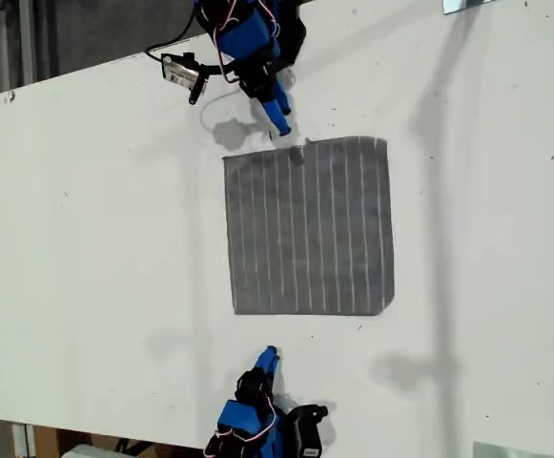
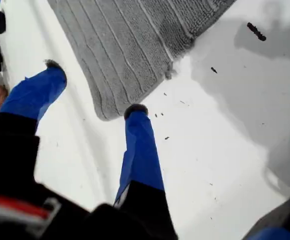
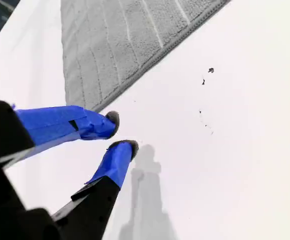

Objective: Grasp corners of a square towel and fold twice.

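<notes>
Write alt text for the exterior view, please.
A grey striped towel lies flat and unfolded on a white table. Two blue arms point at it from the view's top and bottom edges, neither claw touching it.

bare table [image 1: 86,239] around towel [image 1: 310,229] (flat)

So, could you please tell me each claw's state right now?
My first gripper: open, empty, at a towel corner.
My second gripper: nearly closed, empty.
</notes>
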Controlling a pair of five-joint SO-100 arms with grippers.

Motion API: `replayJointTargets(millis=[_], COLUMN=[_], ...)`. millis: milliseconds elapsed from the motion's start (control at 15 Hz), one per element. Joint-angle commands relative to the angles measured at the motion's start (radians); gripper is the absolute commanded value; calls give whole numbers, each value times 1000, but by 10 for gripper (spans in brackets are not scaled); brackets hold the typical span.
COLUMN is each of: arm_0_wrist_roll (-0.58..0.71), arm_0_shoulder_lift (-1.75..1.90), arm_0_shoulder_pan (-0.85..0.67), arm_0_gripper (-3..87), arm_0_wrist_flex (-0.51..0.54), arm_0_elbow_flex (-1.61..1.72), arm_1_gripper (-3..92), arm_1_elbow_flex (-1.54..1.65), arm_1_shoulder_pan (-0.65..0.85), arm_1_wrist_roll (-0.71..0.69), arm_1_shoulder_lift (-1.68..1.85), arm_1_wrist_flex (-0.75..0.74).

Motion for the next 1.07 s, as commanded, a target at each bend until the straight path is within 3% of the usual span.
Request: replayJointTargets(millis=[0, 200, 333, 467, 600, 667, 800, 933, 1000], arm_0_wrist_roll=[-63, -129, -86, -37, -34, -37, -17, -25, -29], arm_0_shoulder_lift=[6, 6, 6, 2, -201, -440, -776, -813, -816], arm_0_shoulder_pan=[2, 15, 9, 12, 37, 61, 87, 97, 101], arm_0_gripper=[164, 177, 193, 195, 187, 187, 190, 189, 189], arm_0_wrist_flex=[-17, -17, -29, -64, 8, 8, -103, -235, -282], arm_0_elbow_flex=[5, 6, 11, -20, -241, -376, -482, -414, -388], arm_1_gripper=[296, 316, 332, 350, 356, 362, 366, 360, 360], arm_1_elbow_flex=[-28, -25, -152, -690, -927, -873, -652, -511, -511], arm_1_shoulder_pan=[15, -2, 153, 245, 196, 147, -92, -431, -514], arm_1_wrist_roll=[-18, -60, -225, -351, -382, -330, -63, 281, 345], arm_1_shoulder_lift=[-11, -9, -146, -879, -1238, -1269, -1157, -1055, -1114], arm_1_wrist_flex=[15, 2, -52, 54, 74, 57, 8, -120, -206])
